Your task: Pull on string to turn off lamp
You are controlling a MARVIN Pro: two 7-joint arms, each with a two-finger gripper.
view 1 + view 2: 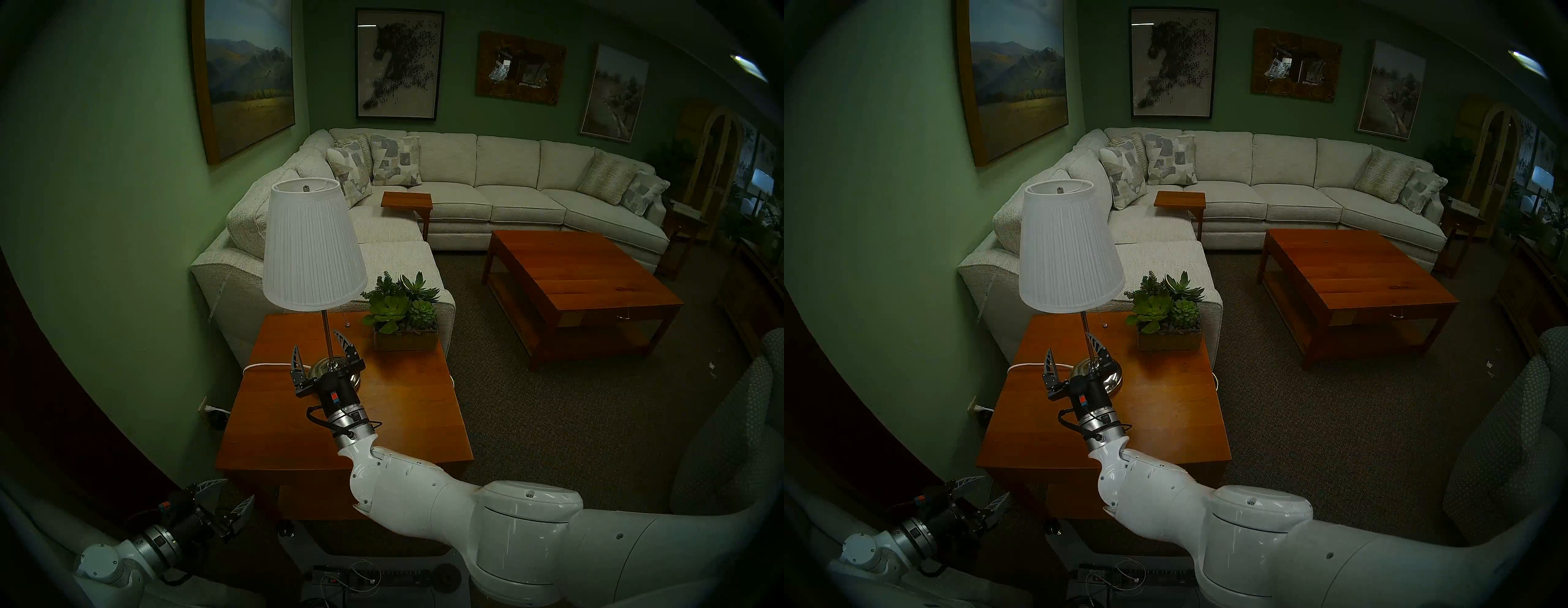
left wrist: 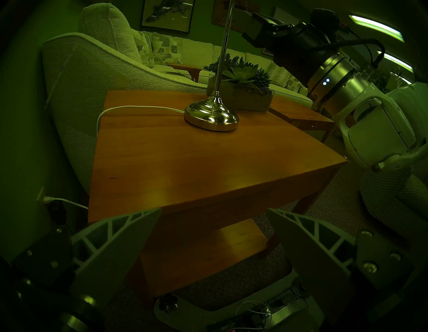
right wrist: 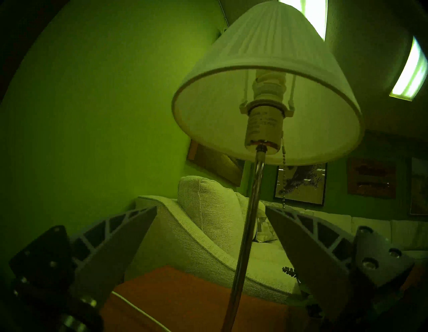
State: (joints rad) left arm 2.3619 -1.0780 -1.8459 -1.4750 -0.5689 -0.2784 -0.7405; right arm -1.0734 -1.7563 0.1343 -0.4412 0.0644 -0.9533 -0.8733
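The lamp stands upright toward the far left part of the wooden side table; its white pleated shade is unlit, and its round chrome base rests flat on the tabletop. A white power cord runs from the base across the table and over its left edge. A planter of succulents sits at the far right corner of the table, just beside the lamp; a pale sectional sofa lies behind.

The string – a thin beaded chain – hangs from the socket under the shade, to the right of the stem; in the head views its small metal ball shows near the stem, just below the shade's rim.

The right gripper is raised over the lamp base, fingers spread wide and holding nothing; the stem passes up between them without visible contact (seen in the right wrist view). The chain's lower end hangs close above the tip of the right-hand finger; whether it touches cannot be told.

The left gripper hovers low beside the near left corner of the table, well apart from the lamp; its fingers are spread and empty.
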